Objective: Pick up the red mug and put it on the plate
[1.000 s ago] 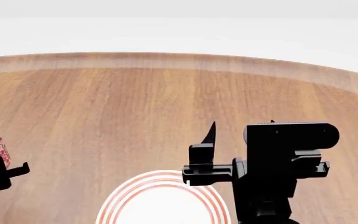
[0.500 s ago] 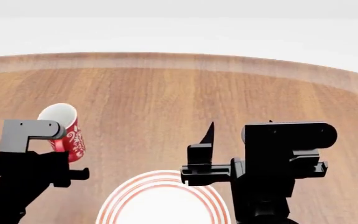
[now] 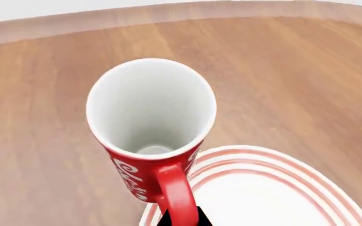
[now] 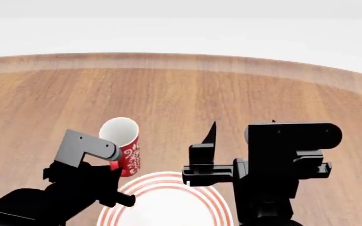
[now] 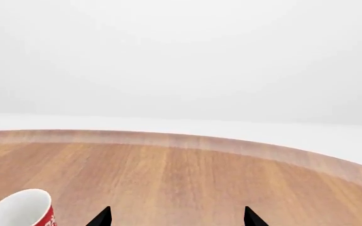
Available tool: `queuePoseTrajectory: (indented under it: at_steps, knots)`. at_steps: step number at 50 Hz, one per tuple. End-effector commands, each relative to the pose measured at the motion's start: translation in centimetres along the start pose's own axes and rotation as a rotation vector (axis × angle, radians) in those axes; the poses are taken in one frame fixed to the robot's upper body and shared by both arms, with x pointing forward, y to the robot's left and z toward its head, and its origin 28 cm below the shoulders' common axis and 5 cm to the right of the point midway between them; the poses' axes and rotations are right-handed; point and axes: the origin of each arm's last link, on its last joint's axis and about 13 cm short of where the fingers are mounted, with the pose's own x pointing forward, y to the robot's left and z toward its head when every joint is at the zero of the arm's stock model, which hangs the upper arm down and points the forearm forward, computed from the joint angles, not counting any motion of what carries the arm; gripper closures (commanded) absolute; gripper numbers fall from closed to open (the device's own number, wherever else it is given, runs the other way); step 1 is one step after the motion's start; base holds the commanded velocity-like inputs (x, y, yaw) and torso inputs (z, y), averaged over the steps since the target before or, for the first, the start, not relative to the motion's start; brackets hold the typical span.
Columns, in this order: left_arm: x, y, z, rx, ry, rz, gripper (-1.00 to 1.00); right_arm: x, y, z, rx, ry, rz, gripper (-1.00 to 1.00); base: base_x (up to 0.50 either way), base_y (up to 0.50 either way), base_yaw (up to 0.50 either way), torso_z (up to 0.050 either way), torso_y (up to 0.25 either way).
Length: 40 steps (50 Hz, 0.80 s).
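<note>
Red with a white ornamental pattern, the mug (image 4: 123, 150) is held off the table (image 4: 181, 94) by the left gripper (image 4: 115, 181), which clamps it by the handle; in the left wrist view the handle (image 3: 176, 195) runs down to the bottom edge of the frame, where a dark fingertip (image 3: 197, 220) shows beside it. In the head view the mug sits at lower centre-left, tilted, with its white opening facing up and away, just at the upper left rim of the plate (image 4: 216, 202), whose red rings fill the bottom centre. Judged from this, the step in hand is the carry to the plate, with placing not yet done. The next move calls for bringing the mug over the plate's white middle, righting it so its base is level, lowering it to contact, then releasing the handle. The right gripper (image 5: 176, 217) hangs idle at the right of the plate, its two fingertips spread wide with nothing between them. White script-like marks show on the mug's side, but no word or brand can be read.
</note>
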Motion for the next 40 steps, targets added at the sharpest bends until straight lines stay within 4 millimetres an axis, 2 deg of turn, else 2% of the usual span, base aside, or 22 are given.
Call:
queuePoseTrajectory:
  at_steps: [1, 18, 40]
  knots:
    - [0.5, -2.2, -0.3, 0.079, 0.024, -0.108, 1.0, 0.0, -0.1, 0.1, 0.002, -0.002, -0.001, -1.0, 0.0, 0.0, 0.0, 0.0, 0.0]
    - [1.8, -4.2, -1.5, 0.126, 0.089, -0.278, 1.0, 0.0, -0.1, 0.1, 0.002, -0.003, -0.001, -1.0, 0.0, 0.0, 0.0, 0.0, 0.0]
    - [4.3, -4.0, -2.4, 0.075, 0.204, -0.286, 1.0, -0.1, 0.0, -0.1, 0.003, 0.004, 0.001, -1.0, 0.0, 0.0, 0.0, 0.0, 0.0]
